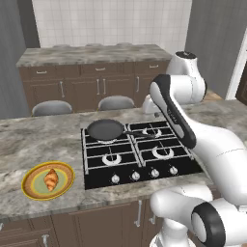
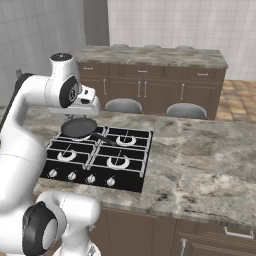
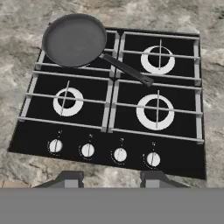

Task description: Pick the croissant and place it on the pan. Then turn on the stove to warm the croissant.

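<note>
Croissant [image 1: 50, 179]: you'll find it lying on the plate in the left base view, at about 8 o'clock from the stove, well apart from the pan.
Plate [image 1: 29, 190]: yellow rim, green centre, flat on the counter just beside the stove's left edge, near the counter's front.
Pan [image 3: 74, 39]: you see it on the far-left burner, empty; in the hand view it sits at 11 o'clock of the stove, its handle [image 3: 128, 70] running toward 4 o'clock and ending over the middle of the grates.
Stove [image 3: 131, 144]: black, four burners under grates, set into the counter; three burners are bare.
Knobs [image 3: 120, 154]: four in a row along the near edge, at 6 o'clock of the stove in the hand view. You cannot read their settings from here.
Gripper [image 3: 111, 178]: your hand camera looks down on the stove from above; the two finger tips show at the bottom edge, set wide apart with nothing between them, over the counter strip in front of the knobs.
Arm [image 1: 173, 108]: in the left base view it bends up over the stove's right side; in the right base view the hand lines up with the pan, but hangs high above the stove's front, well clear of the pan.
Counter [image 2: 200, 165]: grey marbled stone around the stove, with a wide stretch at 3 o'clock in the right base view.
Stools [image 2: 124, 105]: two grey seats behind the counter at 12 o'clock.
Cabinets [image 1: 96, 84]: brown, along the back wall under a second stone top.
</note>
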Controlling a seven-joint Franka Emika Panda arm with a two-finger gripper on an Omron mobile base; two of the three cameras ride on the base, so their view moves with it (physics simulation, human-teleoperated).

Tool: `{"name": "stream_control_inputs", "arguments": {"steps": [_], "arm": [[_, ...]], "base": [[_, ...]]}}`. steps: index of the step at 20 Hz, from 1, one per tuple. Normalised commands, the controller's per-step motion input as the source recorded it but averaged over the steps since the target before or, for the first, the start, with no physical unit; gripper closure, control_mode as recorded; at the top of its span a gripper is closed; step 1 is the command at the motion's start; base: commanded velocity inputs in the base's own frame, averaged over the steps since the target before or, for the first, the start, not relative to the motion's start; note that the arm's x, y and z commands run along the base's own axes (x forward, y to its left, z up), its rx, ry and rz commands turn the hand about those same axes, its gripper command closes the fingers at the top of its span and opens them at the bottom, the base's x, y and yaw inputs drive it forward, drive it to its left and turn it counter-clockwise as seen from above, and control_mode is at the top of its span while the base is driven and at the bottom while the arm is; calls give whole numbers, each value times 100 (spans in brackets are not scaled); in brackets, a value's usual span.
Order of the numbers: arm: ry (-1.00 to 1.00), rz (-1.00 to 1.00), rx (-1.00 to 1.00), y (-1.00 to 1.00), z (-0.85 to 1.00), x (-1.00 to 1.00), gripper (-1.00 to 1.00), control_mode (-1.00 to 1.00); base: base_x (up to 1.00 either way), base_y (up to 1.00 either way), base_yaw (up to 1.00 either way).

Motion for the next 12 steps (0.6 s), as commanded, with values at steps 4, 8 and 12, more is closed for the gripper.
{"name": "stream_control_inputs", "arguments": {"steps": [4, 8, 12], "arm": [[0, 0, 0, 6, 0, 0, -100, -100], [0, 0, -7, 87, 1, 2, -100, -100], [0, 1, -3, 100, 1, 8, -100, -100]], "base": [[0, 0, 0], [0, 0, 0], [0, 0, 0]]}}
